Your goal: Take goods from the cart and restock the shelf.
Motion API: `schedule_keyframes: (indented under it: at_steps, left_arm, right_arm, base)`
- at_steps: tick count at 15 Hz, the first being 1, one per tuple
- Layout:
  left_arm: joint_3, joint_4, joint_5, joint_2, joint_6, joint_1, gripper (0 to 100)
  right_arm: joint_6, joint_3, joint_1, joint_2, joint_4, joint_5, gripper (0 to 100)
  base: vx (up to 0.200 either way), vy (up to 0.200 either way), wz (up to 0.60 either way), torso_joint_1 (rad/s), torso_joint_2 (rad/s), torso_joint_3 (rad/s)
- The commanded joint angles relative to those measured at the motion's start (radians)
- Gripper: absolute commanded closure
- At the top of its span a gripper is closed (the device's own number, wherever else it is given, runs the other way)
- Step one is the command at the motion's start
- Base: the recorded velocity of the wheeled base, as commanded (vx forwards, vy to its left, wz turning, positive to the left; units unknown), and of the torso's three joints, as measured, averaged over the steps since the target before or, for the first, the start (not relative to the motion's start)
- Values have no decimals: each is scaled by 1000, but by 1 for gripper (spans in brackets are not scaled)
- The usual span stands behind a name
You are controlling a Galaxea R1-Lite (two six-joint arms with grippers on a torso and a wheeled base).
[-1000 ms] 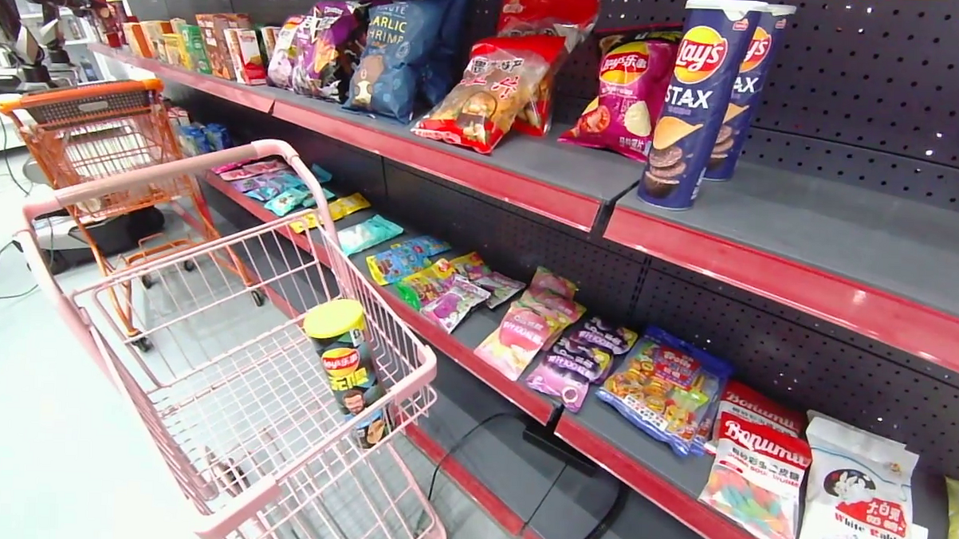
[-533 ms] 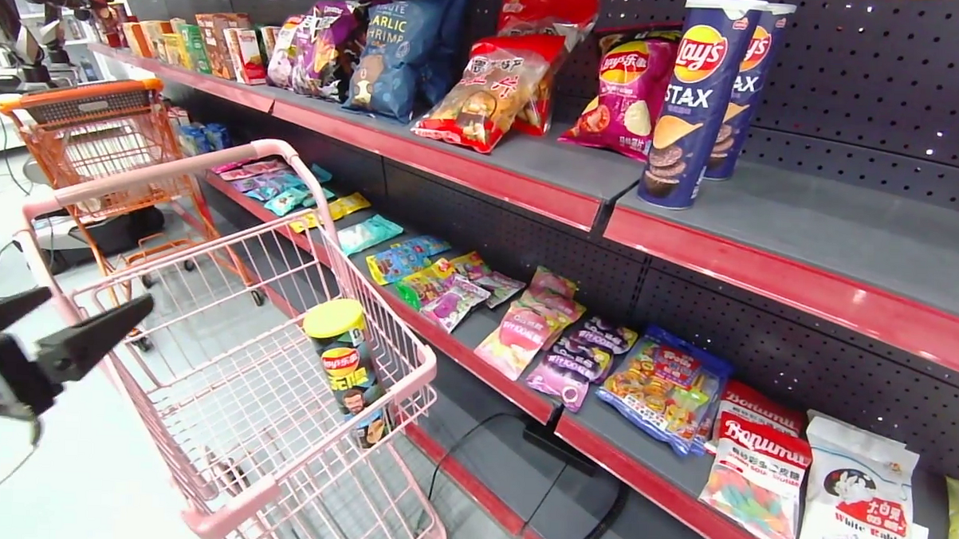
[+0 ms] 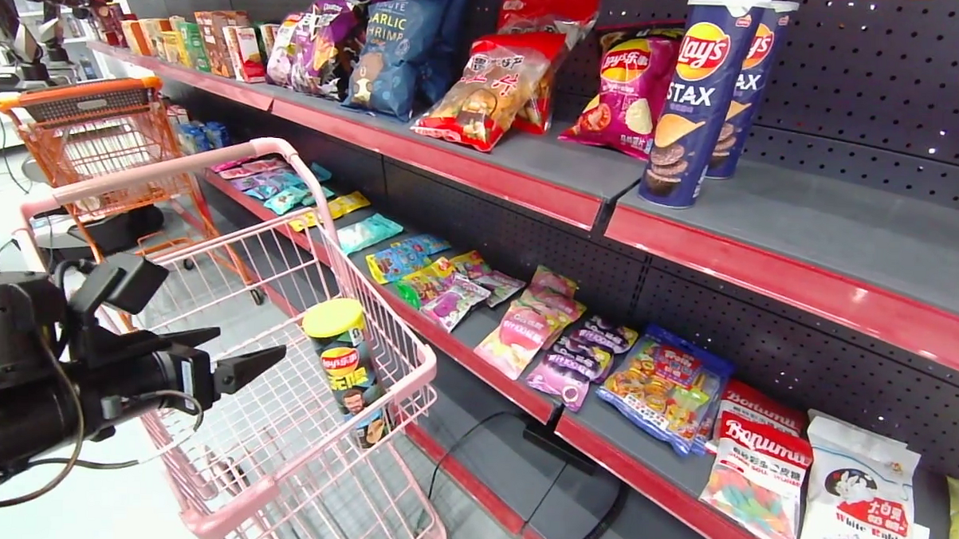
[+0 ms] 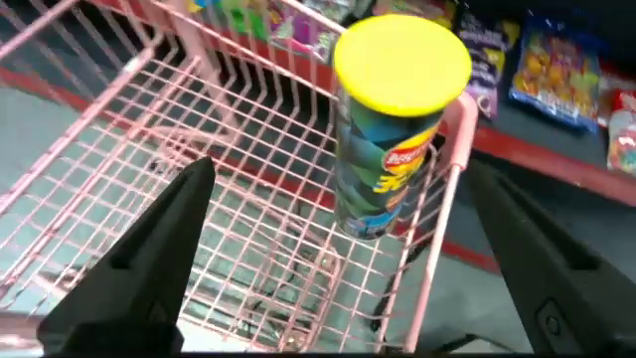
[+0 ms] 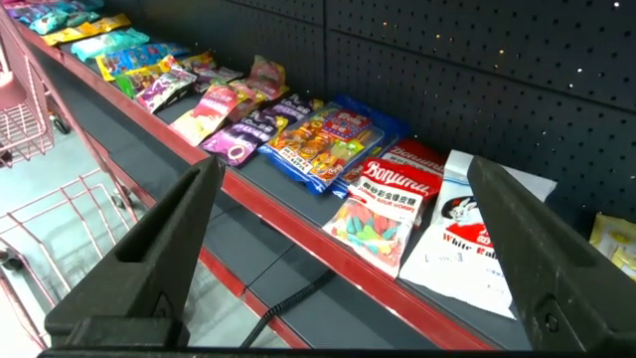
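Pick-up step: my left gripper [image 3: 249, 344] hangs wide open over the pink cart [image 3: 172, 169], near the yellow-lidded chip can [image 3: 347, 362] standing in its corner. Next I must close around it.

There are two carts: one pink cart [image 3: 172, 167] at eight o'clock and one orange cart [image 3: 79, 96] at ten o'clock. In the pink one stands one can with a yellow lid [image 3: 345, 360]. Three shelf boards show, the upper shelf [image 3: 766, 271], the middle shelf and the lower shelf [image 3: 484, 367]. At one o'clock stand two tall blue cans [image 3: 689, 101]. At five o'clock lies one white bag [image 3: 858, 506].
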Motion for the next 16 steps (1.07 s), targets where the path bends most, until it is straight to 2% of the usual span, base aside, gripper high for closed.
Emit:
schedule_keyframes:
  at_steps: [1,3,4,7,9,16]
  left_arm:
    - [-2,-21,-24,86,19,-22,0]
    - [-5,-56,-52,155,66,-22,0]
    - [-7,-85,-56,196,80,-22,0]
    - [-13,-197,-59,288,82,-28,0]
    - [-19,-260,-65,348,80,-59,0]
    - [-140,-275,-125,460,89,-100,0]
  right_arm:
    - [-1,0,0,0,0,0,0]
    - [-1,0,0,0,0,0,0]
    - [-1,0,0,0,0,0,0]
    - [-1,0,0,0,0,0,0]
    - [-1,0,0,0,0,0,0]
    - [-1,0,0,0,0,0,0]
  base:
    - [0,0,0,0,0,0]
    - [0,0,0,0,0,0]
    - [0,0,0,0,0,0]
    - [0,0,0,0,0,0]
    - [0,0,0,0,0,0]
    - [0,0,0,0,0,0]
